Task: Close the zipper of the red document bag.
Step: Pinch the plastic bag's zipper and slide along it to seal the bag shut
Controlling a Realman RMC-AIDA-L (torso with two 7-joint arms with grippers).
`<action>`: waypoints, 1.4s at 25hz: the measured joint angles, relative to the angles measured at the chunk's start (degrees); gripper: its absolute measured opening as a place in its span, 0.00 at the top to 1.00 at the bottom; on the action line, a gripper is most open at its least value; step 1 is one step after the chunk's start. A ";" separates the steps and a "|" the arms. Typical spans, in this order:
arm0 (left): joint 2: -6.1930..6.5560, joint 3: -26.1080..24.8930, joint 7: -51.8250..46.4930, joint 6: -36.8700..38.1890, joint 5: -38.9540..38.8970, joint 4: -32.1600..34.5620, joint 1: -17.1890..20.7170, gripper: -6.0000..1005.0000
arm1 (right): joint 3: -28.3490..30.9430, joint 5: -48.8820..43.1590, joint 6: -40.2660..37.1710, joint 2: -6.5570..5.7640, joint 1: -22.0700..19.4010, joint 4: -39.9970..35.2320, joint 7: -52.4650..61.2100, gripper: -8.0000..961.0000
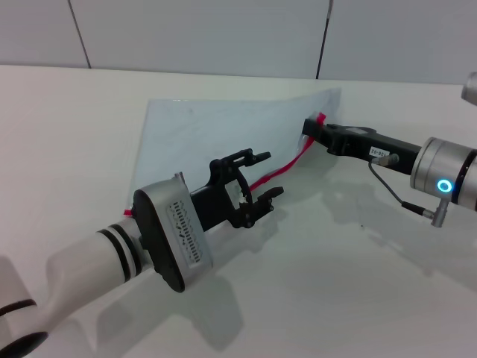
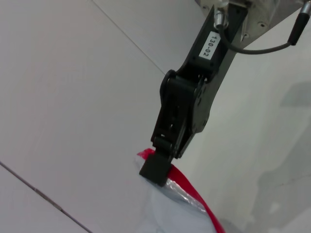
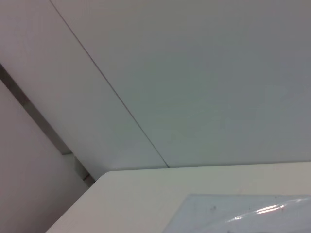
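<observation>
The red document bag (image 1: 212,134), a pale translucent pouch, lies on the white table, its near long edge lifted at the right. The zipper (image 1: 289,162) runs as a thin red strip along that edge. My right gripper (image 1: 310,128) is shut on the zipper's far right end; the left wrist view shows it from close, right gripper (image 2: 156,169), pinching the zipper (image 2: 194,193) at the corner of the bag (image 2: 175,216). My left gripper (image 1: 261,177) stands open at mid-length, with the red strip passing between its fingers. The slider is hidden. A corner of the bag (image 3: 243,216) shows in the right wrist view.
The white table (image 1: 350,283) extends in front and to the right. A grey panelled wall (image 1: 223,33) rises behind the bag. A cable (image 1: 391,190) hangs under my right wrist.
</observation>
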 joint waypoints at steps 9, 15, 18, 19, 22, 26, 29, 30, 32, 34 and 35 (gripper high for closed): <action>0.00 -0.08 1.38 0.23 -0.10 -0.12 0.29 0.47 | -0.47 -0.15 0.00 0.00 0.10 0.15 0.11 0.96; 0.00 -0.09 1.41 0.29 -0.10 -0.12 0.55 0.55 | -0.50 -0.17 0.00 0.00 0.10 0.15 0.10 0.96; 0.00 -0.09 1.43 0.35 -0.09 -0.12 0.57 0.66 | -0.50 -0.17 0.00 0.00 0.10 0.15 0.10 0.95; 0.00 -0.09 1.43 0.36 -0.09 -0.12 0.62 0.68 | -0.51 -0.16 0.00 0.00 0.11 0.15 0.10 0.95; 0.00 -0.09 1.43 0.36 -0.09 -0.12 0.71 0.75 | -0.57 -0.17 0.00 0.00 0.16 0.15 0.09 0.95; 0.00 -0.09 1.44 0.36 -0.09 -0.12 0.71 0.87 | -0.59 -0.17 0.01 0.00 0.18 0.15 0.10 0.95; 0.00 -0.09 1.31 0.36 -0.09 -0.12 0.71 0.88 | -0.64 -0.16 0.01 0.00 0.19 0.15 0.09 0.95; 0.00 -0.09 1.20 0.34 -0.09 -0.12 0.70 0.88 | -0.66 -0.16 0.00 0.00 0.19 0.15 0.09 0.95; 0.00 -0.09 1.01 0.30 -0.09 -0.12 0.70 0.89 | -0.69 -0.16 0.01 0.00 0.19 0.15 0.09 0.95; 0.00 -0.49 0.96 0.28 -0.09 -0.13 0.74 0.89 | -0.69 -0.16 0.01 0.00 0.19 0.15 0.09 0.95; 0.00 -0.88 0.96 0.24 -0.10 -0.12 0.78 0.90 | -0.69 -0.14 0.01 0.00 0.18 0.14 0.09 0.95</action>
